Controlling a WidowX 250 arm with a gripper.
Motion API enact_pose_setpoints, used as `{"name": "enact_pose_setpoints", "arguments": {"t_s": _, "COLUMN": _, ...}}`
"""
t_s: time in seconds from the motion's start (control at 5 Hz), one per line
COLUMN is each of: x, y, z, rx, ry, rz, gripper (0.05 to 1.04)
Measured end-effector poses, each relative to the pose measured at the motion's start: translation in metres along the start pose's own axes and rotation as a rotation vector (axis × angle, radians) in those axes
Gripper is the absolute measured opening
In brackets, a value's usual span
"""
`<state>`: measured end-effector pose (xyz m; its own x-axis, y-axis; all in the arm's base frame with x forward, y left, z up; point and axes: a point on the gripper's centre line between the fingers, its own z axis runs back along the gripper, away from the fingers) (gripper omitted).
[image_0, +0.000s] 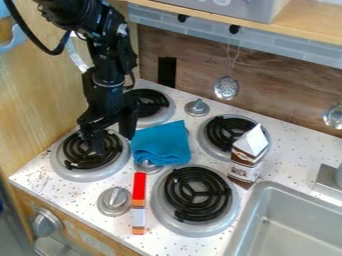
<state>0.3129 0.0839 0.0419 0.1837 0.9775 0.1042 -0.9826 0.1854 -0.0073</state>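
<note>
Your black two-finger gripper (112, 139) is at 9 o'clock from the folded blue cloth (161, 145), over the left burner; fingers apart, nothing grasped. Cloth lies mid-stove, just beside the right finger. Containers: one upright brown-and-white gable-topped carton (247, 156), 3 o'clock from cloth, top folded closed, so you can't see its contents; one grey metal sink (304, 199), 4 o'clock. Counts for you: one cloth, four black coil burners (198, 194), three grey stovetop knobs (114, 201), one long red, white and orange block (138, 202) between 6 and 7, two hanging metal utensils (226, 88).
</note>
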Motion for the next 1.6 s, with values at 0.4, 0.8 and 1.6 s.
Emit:
{"name": "enact_pose_setpoints", "arguments": {"t_s": 0.4, "x": -0.012, "y": -0.004, "z": -0.006, "rx": 0.034, "ry": -0.021, "rz": -0.062, "gripper": 1.0}}
{"name": "enact_pose_setpoints", "arguments": {"t_s": 0.8, "x": -0.03, "y": -0.017, "z": 0.013, "rx": 0.004, "ry": -0.053, "rz": -0.222, "gripper": 1.0}}
{"name": "enact_pose_setpoints", "arguments": {"t_s": 1.6, "x": -0.087, "y": -0.025, "z": 0.033, "rx": 0.0, "ry": 0.027, "rz": -0.699, "gripper": 1.0}}
